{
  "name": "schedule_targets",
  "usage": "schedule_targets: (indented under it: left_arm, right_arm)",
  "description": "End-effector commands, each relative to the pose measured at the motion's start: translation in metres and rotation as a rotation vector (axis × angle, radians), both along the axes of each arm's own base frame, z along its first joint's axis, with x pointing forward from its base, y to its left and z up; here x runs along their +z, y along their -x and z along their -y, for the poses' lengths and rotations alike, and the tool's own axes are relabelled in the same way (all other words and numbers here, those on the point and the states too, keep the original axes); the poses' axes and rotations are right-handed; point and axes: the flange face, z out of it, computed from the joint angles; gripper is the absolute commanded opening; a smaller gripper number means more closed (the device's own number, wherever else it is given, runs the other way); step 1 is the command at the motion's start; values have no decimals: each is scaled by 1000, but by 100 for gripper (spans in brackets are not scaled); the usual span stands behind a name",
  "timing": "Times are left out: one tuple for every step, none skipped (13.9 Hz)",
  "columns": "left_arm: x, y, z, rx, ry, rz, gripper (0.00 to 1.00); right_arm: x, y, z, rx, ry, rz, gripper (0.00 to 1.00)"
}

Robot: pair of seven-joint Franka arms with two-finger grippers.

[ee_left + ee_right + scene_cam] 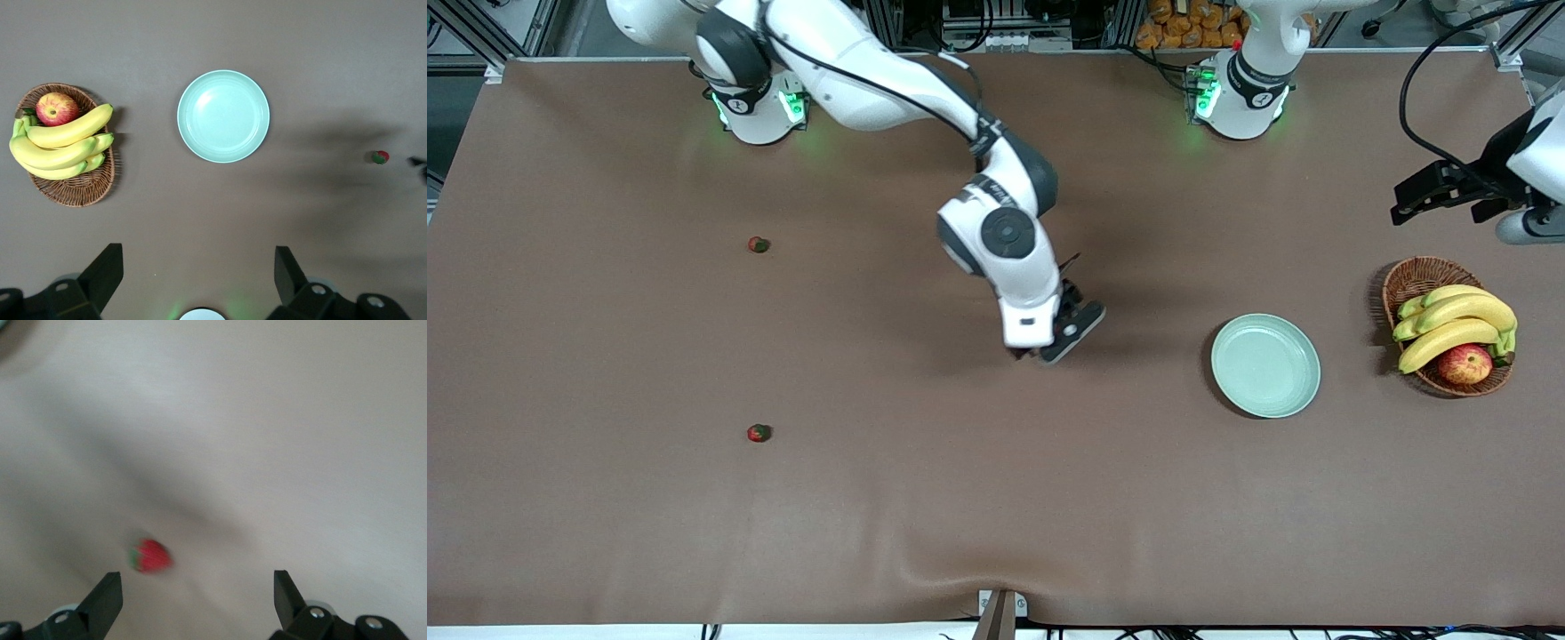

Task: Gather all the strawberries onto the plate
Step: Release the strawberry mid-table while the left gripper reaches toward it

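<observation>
The right gripper (1040, 351) hovers open-jawed over a strawberry (151, 555) at the table's middle, at nine o'clock from the empty plate (1265, 365). Closing off-centre could squirt the small berry away. The left gripper (1440, 191) waits, open.

You've got a brown cloth table (925, 498) filling nearly the whole front view, w/ a wrinkle at its near edge by a small bracket (1000, 612). Aluminium framing (480, 31) runs along the top. A pile of orange items (1192, 25) sits past the table's top edge. Lighting's even, soft shadows.
</observation>
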Motion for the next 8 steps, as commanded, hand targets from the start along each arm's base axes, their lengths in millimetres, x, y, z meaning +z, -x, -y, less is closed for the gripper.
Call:
schedule_targets:
  left_arm:
    - [-27,-17,42,11,-9,-18,100]
    - [-42,-24,65,31,-7,-24,100]
    - [-62,-31,95,74,-7,-32,100]
    - [-86,-38,123,154,-11,-41,100]
    - [-110,-43,153,214,-17,-47,100]
    - [-135,-46,182,265,-24,-50,100]
    - [-158,-47,205,316,-31,-61,100]
    - [-184,-49,226,388,-37,-72,100]
  right_arm:
    - [35,-41,68,-81,64,-60,100]
    - [41,-57,96,-121,97,-65,100]
    - [45,-72,121,-157,127,-64,100]
    - [50,-84,143,-194,156,-52,100]
    - [55,-98,170,-239,193,-36,100]
    - [58,-109,195,-277,227,-28,100]
    - [63,-117,221,-319,247,-19,100]
    - [65,-123,249,-363,262,-19,100]
